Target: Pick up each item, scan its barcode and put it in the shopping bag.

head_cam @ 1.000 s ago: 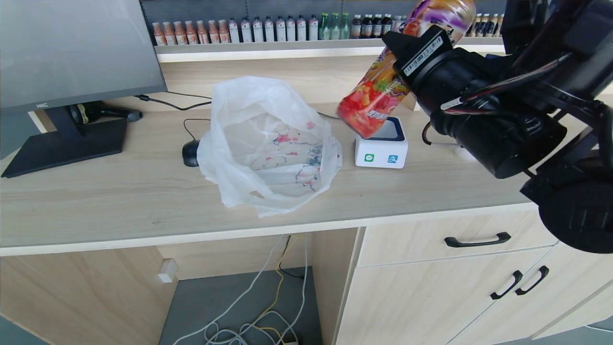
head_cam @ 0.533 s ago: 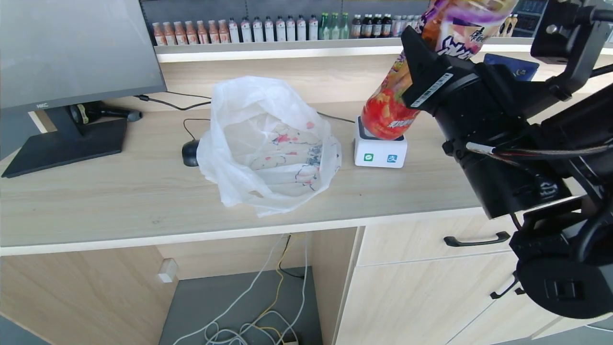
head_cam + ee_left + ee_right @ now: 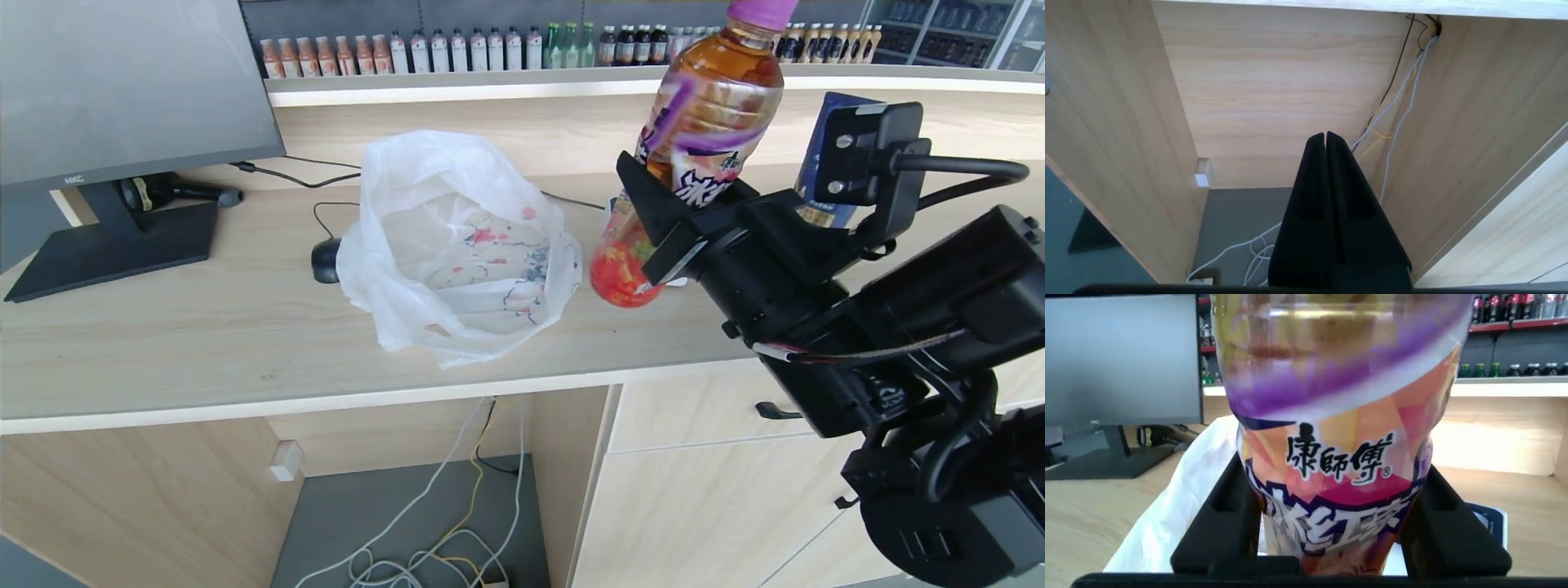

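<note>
Now | wooden counter (image 3: 204, 343): shopping bag (image 3: 457, 245), monitor (image 3: 122, 82), mouse (image 3: 325, 261) | drinks shelf (image 3: 457, 77) behind

We look across a pale wood surface (image 3: 204, 327), with a dark monitor (image 3: 122, 82) at far left and rows of drinks bottles (image 3: 424, 51) along the far shelf (image 3: 457, 77). Wooden drawers (image 3: 694, 416) sit below at right, and loose cables (image 3: 424, 539) trail over the grey floor (image 3: 343, 514).

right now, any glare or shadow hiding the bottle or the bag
Head view: even light, no glare on the bottle or shopping bag, just a faint shadow beside the bag. Right wrist view: light shines through the bottle's drink. Left wrist view: left gripper dark against evenly lit wood panel.
</note>
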{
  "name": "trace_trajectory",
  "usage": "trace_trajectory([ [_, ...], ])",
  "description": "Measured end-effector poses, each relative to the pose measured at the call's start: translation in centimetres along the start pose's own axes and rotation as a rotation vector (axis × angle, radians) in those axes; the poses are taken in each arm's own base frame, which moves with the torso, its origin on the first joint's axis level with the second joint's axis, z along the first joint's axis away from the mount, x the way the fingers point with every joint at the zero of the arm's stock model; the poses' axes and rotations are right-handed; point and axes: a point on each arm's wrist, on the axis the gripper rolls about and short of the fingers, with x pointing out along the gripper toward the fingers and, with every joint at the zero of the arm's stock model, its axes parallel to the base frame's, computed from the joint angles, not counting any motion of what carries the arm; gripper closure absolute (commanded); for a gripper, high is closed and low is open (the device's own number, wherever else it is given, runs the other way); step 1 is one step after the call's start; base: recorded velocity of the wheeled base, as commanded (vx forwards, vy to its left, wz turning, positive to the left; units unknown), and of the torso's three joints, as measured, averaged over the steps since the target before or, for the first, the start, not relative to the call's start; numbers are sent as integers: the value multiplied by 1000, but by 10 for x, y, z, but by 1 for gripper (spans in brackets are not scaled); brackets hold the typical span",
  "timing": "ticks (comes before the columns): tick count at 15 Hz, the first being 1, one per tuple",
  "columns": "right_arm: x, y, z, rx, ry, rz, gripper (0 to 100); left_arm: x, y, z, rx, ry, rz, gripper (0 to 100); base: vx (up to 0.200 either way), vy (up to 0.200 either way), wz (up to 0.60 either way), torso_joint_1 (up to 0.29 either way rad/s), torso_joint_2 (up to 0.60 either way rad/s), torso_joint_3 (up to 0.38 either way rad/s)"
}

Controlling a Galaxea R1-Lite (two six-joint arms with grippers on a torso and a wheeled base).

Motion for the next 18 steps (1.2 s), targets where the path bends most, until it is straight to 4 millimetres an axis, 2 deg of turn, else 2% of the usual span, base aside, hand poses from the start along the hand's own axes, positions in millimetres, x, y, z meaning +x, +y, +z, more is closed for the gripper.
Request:
trace_trajectory([
  [3,2,-4,0,-5,-5,-12,100,0,0,0,-2,0,0,100,0,0,0,0,0,0],
  [16,1,-5,3,4,-7,-16,100,0,0,0,1,0,0,100,0,200,0,1,2,8],
  [18,1,-5,3,5,-10,-16,100,0,0,0,4,0,-2,100,0,0,0,0,0,0],
])
